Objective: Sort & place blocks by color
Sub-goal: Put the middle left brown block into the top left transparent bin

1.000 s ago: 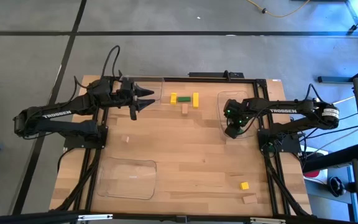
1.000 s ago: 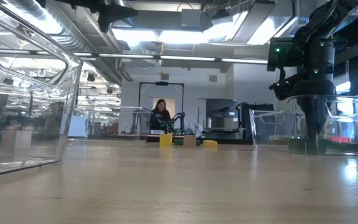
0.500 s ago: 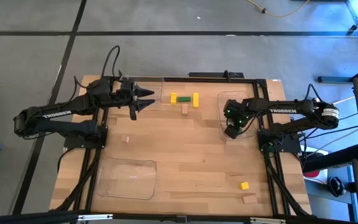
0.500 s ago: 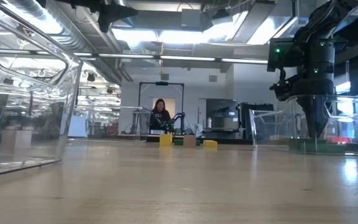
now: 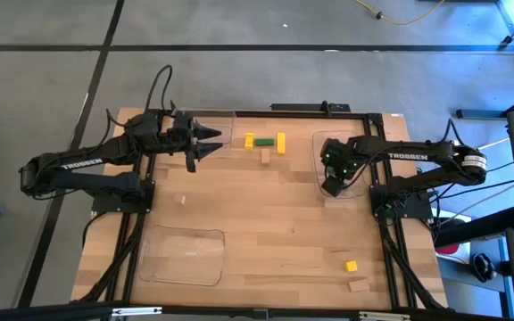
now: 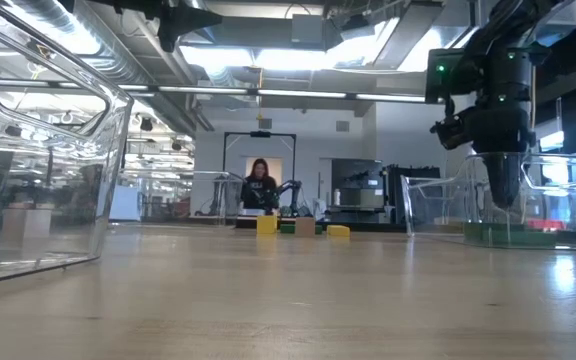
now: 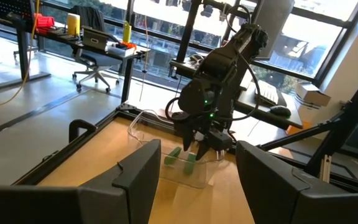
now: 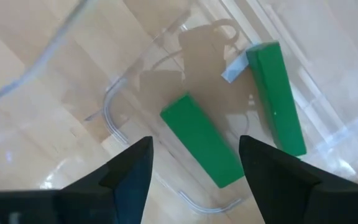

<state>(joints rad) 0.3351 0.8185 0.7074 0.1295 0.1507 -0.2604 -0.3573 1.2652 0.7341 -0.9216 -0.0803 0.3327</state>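
Note:
Two green bars (image 8: 201, 146) (image 8: 277, 96) lie flat inside the clear right tray (image 5: 318, 153). My right gripper (image 5: 331, 184) hangs open above them, fingers pointing down, touching nothing; in the low view the right gripper (image 6: 503, 195) stands over the tray. Near the far edge lie a yellow block (image 5: 249, 140), a green block (image 5: 264, 141), a yellow bar (image 5: 281, 142) and a tan block (image 5: 265, 156). A small tan piece (image 5: 183, 200) sits left of centre. A yellow block (image 5: 351, 266) and a tan block (image 5: 357, 284) rest near the right near corner. My left gripper (image 5: 214, 141) waits open at the far left.
A second clear tray (image 5: 184, 256) sits at the near left, and a third (image 5: 225, 125) at the far left beside my left gripper. Bare wood lies across the table's middle. In the low view a person (image 6: 259, 185) sits far behind the table.
My right gripper has risen a little above the right tray, away from the green bars. The left arm has kept still.

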